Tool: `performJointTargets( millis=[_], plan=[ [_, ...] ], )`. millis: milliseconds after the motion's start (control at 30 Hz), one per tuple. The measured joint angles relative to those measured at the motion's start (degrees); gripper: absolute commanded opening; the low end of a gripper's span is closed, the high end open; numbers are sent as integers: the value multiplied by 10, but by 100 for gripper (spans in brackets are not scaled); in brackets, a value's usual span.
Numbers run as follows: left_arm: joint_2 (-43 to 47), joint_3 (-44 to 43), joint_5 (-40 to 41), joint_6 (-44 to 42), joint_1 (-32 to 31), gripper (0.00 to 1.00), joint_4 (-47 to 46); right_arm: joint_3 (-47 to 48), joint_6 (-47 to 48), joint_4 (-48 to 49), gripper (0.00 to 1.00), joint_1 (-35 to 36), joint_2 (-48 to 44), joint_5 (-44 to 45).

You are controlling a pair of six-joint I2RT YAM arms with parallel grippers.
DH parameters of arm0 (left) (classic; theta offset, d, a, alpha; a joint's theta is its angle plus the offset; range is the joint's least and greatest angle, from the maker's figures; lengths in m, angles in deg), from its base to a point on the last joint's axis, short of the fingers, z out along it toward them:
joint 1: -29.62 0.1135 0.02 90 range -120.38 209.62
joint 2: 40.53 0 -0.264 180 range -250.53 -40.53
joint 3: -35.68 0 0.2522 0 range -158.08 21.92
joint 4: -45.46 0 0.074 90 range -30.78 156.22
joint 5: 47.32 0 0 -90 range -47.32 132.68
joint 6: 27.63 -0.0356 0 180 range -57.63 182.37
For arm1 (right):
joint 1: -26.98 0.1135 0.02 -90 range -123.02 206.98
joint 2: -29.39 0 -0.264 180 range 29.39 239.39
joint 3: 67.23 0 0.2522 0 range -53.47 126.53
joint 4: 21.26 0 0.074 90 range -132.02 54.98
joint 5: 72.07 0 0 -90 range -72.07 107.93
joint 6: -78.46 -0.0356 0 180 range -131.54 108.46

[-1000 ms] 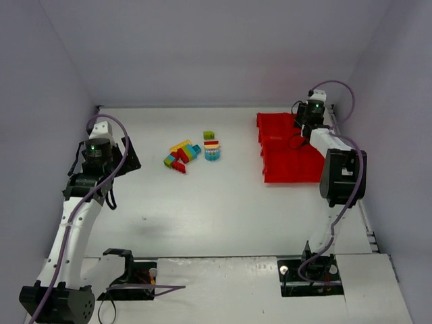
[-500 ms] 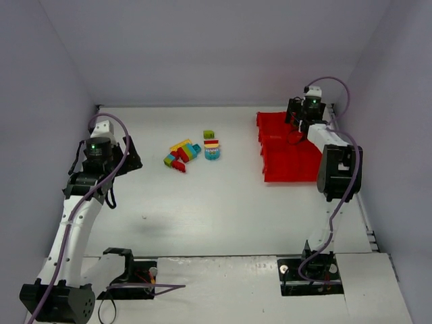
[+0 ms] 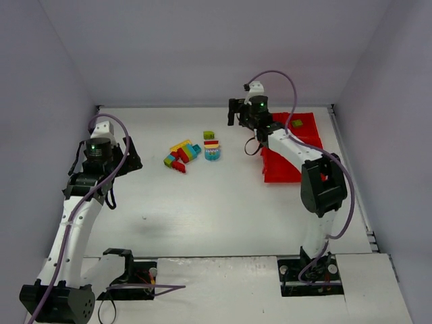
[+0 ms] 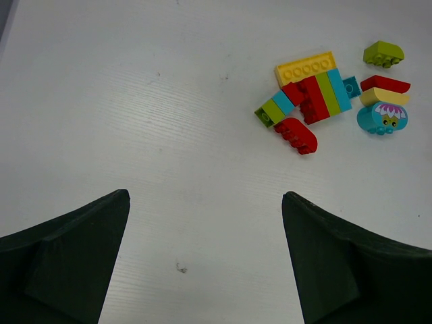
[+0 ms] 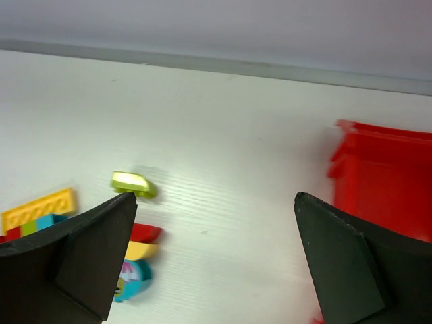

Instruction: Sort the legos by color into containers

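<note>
Grippers: left gripper [image 4: 204, 197] and right gripper [image 5: 216, 197] both spread wide, touching nothing; small coloured plastic bricks [image 4: 314, 101] at left's one o'clock.

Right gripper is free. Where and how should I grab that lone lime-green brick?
Take the lime-green brick across its narrow width, coming straight down with the open right gripper. It lies alone, apart from the stacked figure, so there should be room on either side. Its rounded top looks slippery.
</note>
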Motion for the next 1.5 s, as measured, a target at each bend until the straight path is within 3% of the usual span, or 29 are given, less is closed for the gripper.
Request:
performJointTargets(
  millis=[500,733,833,933,1000,1033,1167,1267,1500],
  plan=[
    [0,0,0,2,0,88,0,179,-17,7,100,103,234,-1],
    [0,0,0,2,0,88,0,193,-26,10,94,111,285,-1],
    [0,0,-1,3,0,88,0,194,-26,13,86,111,293,-2],
    [0,0,-3,3,0,88,0,194,-26,15,69,111,296,-2],
    [0,0,-3,3,0,88,0,194,-23,16,53,111,296,-2],
    [0,0,-3,3,0,88,0,194,-23,17,40,111,296,-2],
    [0,0,-3,4,0,88,0,194,-18,25,12,111,296,-2],
    [0,0,-3,4,0,88,0,194,-9,28,3,111,294,-1],
    [0,0,-3,4,0,88,0,132,29,33,2,96,203,6]
  ],
)
